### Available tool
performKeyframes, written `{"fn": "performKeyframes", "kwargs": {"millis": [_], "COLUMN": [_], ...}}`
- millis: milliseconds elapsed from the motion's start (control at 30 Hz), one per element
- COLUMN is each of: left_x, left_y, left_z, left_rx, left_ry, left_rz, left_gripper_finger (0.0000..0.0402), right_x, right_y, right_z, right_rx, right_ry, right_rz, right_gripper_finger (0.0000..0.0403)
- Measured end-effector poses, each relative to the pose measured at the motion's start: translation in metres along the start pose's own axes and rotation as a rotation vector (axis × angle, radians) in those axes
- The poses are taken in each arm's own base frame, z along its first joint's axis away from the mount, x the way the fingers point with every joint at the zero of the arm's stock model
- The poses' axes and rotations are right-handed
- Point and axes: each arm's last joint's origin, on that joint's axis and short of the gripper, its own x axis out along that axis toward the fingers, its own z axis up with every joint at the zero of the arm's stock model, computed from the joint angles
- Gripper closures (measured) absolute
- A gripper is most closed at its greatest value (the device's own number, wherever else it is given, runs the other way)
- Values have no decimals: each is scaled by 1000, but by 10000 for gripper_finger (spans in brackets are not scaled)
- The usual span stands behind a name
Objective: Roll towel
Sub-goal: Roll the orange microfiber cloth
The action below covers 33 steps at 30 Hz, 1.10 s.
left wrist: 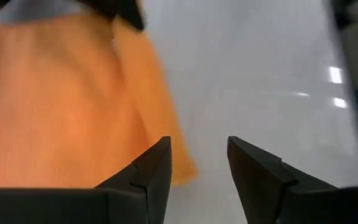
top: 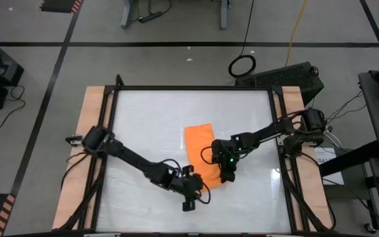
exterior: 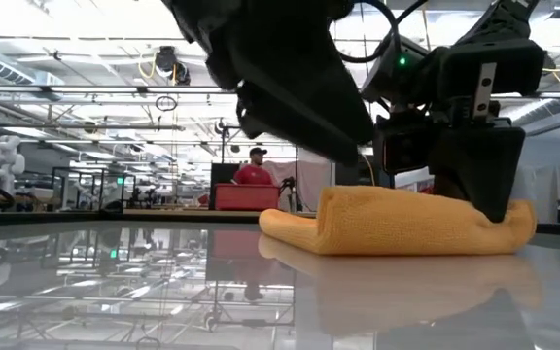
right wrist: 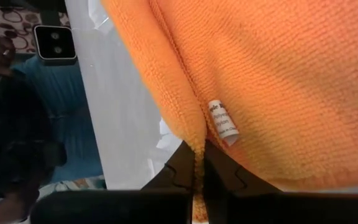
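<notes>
Right jaws pinching towel (right wrist: 278, 68), left parted

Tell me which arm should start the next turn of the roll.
Right, probably. The right gripper is shut on a pinched fold of the towel, so it can likely carry that fold over. The left gripper is open beside the towel's near corner, holding nothing.

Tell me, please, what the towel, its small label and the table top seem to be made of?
Towel: soft looped cloth, probably microfibre; matte, with a fine nubby weave and a stitched edge.
Label: thin white woven or printed tape, with small dark print too small to read.
Table top: hard, smooth, glossy white sheet, maybe laminate or acrylic; it mirrors the room and the towel.
</notes>
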Motion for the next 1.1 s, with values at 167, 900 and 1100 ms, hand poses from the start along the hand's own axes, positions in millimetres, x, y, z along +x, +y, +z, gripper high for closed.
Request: {"fn": "performKeyframes", "kwargs": {"millis": [167,900,1100], "left_x": [14,16,6], "left_y": [-2,-11,-12], "left_z": [-15,-30,-31], "left_rx": [-88,-25,3], "left_ry": [5,64,53], "left_rz": [105,162,247], "left_gripper_finger": [239,218,155], "right_x": [-1,-9,-12], "right_y": [-1,-8,-10], "right_z": [1,6,8], "right_rx": [10,20,19], "right_ry": [-3,-37,-43], "right_rz": [0,-2,4], "right_gripper_finger": [394,394,394]}}
